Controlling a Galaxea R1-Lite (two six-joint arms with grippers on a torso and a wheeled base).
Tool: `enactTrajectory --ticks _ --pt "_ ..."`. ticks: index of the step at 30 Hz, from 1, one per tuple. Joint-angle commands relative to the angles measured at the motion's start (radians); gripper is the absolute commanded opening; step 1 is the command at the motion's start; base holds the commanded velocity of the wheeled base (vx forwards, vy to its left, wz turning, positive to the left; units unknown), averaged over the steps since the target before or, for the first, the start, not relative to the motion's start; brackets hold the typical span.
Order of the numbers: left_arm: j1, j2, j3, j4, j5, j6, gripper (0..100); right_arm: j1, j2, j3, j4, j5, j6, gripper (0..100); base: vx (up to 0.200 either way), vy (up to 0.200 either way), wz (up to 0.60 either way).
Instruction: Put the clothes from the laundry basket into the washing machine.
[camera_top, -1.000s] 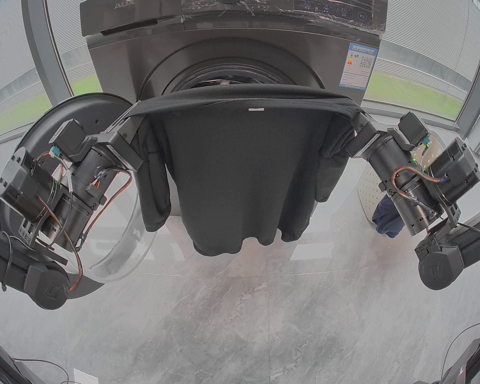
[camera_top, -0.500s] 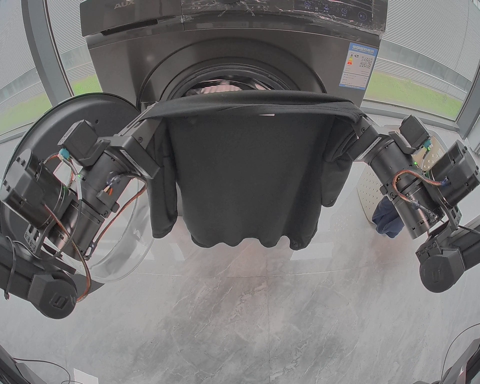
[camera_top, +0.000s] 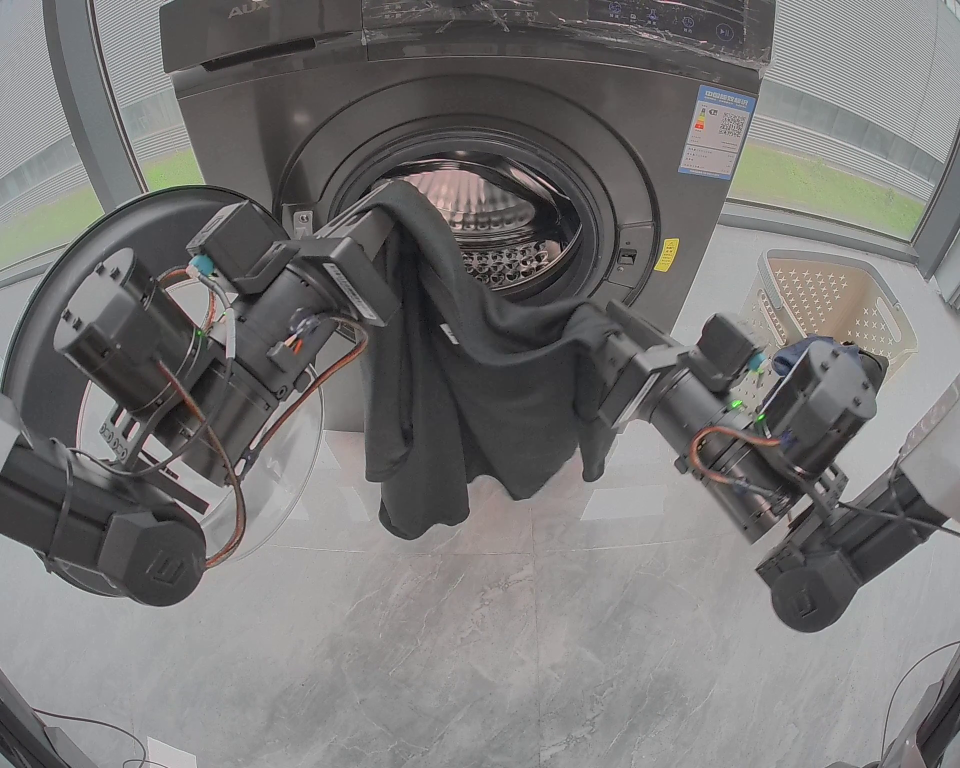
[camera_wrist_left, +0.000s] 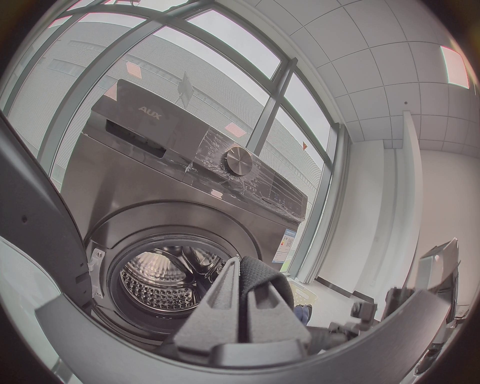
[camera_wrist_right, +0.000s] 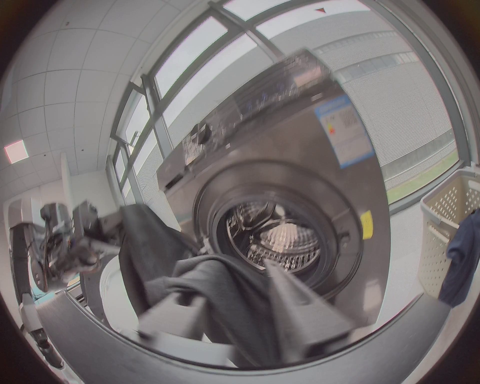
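The left hand (camera_top: 372, 222) is clamped on one end of the black T-shirt (camera_top: 470, 390), right at the rim of the washing machine's (camera_top: 250, 120) open drum (camera_top: 500, 235). The right hand (camera_top: 605, 345), lower and just in front of the opening, is opening to let go of the other end. Slung between the two hands, the shirt hangs beneath them toward the floor, probably so its gathered top edge enters the drum first. Behind the right hand, the laundry basket (camera_top: 840, 300) carries a dark blue garment (camera_wrist_right: 457, 260), so work remains.
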Motion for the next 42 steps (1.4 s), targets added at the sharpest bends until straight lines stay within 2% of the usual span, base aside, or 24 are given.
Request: enactTrajectory --ticks 1,10,22,29,42 --pt "-0.008 0.06 -0.063 0.018 0.006 0.001 0 0.034 0.148 0.005 0.001 0.0 -0.006 100 0.0 0.0 0.0" --pt "-0.031 0.055 -0.038 0.006 0.006 0.001 0 0.087 0.251 -0.019 0.001 0.001 -0.02 100 0.0 0.0 0.0" --pt "-0.055 0.042 0.0 -0.013 0.002 0.001 0 0.094 0.389 -0.223 0.002 0.004 -0.026 100 0.0 0.0 0.0" --pt "-0.073 0.012 0.003 -0.013 -0.011 -0.001 0 0.074 0.435 -0.308 0.002 0.03 -0.038 100 0.0 0.0 0.0" --pt "-0.1 -0.008 0.029 -0.014 -0.014 0.001 0 0.018 0.53 -0.459 0.01 0.026 -0.05 100 0.0 0.0 0.0"
